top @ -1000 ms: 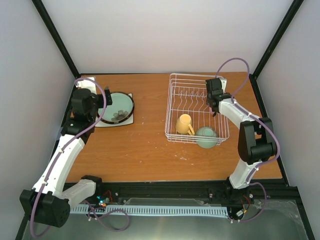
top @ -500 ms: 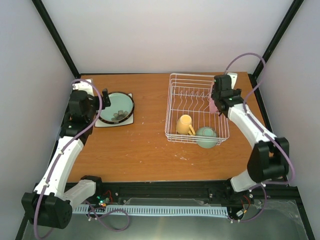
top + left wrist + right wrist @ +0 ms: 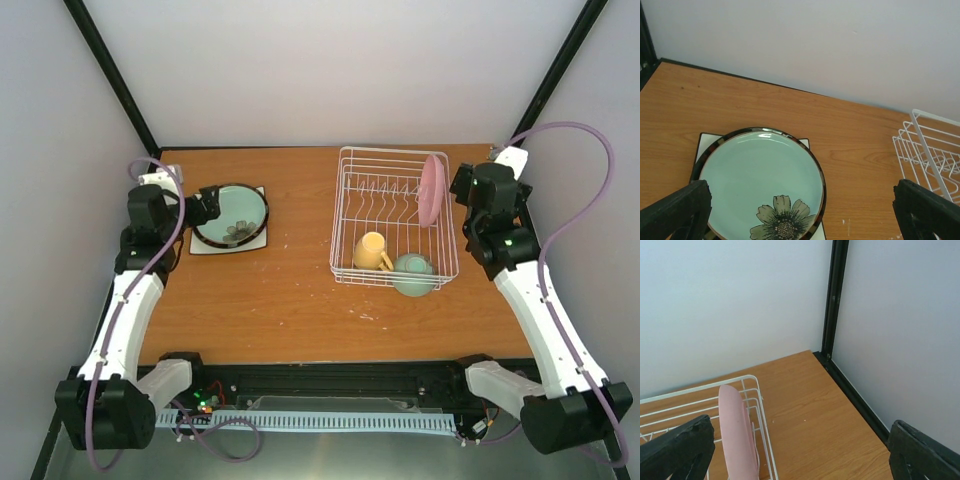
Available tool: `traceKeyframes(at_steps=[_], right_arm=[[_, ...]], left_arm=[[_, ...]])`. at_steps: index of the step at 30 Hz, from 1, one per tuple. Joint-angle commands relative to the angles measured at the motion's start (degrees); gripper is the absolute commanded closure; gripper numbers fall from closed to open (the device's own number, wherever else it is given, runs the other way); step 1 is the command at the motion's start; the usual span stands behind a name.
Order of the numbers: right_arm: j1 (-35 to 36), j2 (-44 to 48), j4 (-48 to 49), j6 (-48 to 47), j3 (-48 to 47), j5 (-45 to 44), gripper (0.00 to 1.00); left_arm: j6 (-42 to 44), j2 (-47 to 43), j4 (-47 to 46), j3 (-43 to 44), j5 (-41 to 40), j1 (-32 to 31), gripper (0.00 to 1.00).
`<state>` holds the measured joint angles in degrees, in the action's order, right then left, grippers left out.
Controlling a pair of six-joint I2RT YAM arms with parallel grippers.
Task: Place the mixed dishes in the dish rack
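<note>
The white wire dish rack stands at the back right. In it are a pink plate upright at its right end, a yellow mug and a mint-green bowl. At the back left, a round plate with a mint-green face, a flower and a dark rim lies on a white square plate; I cannot tell if the round one is two stacked plates. My left gripper is open and empty at that stack's left edge. My right gripper is open and empty just right of the rack.
The left wrist view shows the round plate, the square plate's corner and the rack's corner. The right wrist view shows the pink plate, the rack rim and the black corner post.
My right gripper has let go of the pink plate and drawn back to the right, out of the rack. The plate now stands alone. My left gripper has come down slightly.
</note>
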<state>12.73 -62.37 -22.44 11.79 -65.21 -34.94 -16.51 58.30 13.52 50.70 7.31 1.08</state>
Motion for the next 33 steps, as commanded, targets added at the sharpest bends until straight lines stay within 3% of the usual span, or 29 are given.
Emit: traceKeyframes(at_steps=[1, 5, 7, 9, 11, 16, 22, 33], right_arm=[[-0.6, 3.1, -3.2, -0.2, 1.6, -0.1, 0.06], [-0.6, 5.3, -5.8, 1.4, 2.3, 3.1, 0.07], [-0.6, 6.0, -6.4, 1.6, 2.7, 6.7, 0.10], [-0.6, 5.8, -7.0, 1.0, 2.5, 11.0, 0.20], [-0.7, 5.1, -8.3, 1.0, 2.1, 13.6, 0.27], [-0.6, 3.9, -8.8, 1.8, 1.9, 18.6, 0.28], [-0.6, 3.2, -7.7, 3.0, 2.1, 23.5, 0.28], [-0.6, 1.3, -5.5, 2.9, 1.3, 27.0, 0.27]], left_arm=[[-2.9, 1.4, 0.6, -0.3, 11.3, 6.9, 0.01], [-3.6, 4.7, 0.7, -1.8, 24.8, 16.4, 0.07], [-3.5, 7.5, 1.0, -2.1, 30.8, 21.0, 0.19], [-2.5, 11.6, 1.8, -1.6, 35.3, 23.6, 0.38], [-1.1, 15.0, 3.0, -0.8, 37.1, 24.7, 0.46], [2.2, 23.6, 5.7, 2.1, 39.5, 25.3, 0.47], [3.6, 31.8, 6.3, 3.9, 40.1, 25.3, 0.59], [5.4, 36.3, 6.2, 9.3, 33.6, 25.0, 0.52]])
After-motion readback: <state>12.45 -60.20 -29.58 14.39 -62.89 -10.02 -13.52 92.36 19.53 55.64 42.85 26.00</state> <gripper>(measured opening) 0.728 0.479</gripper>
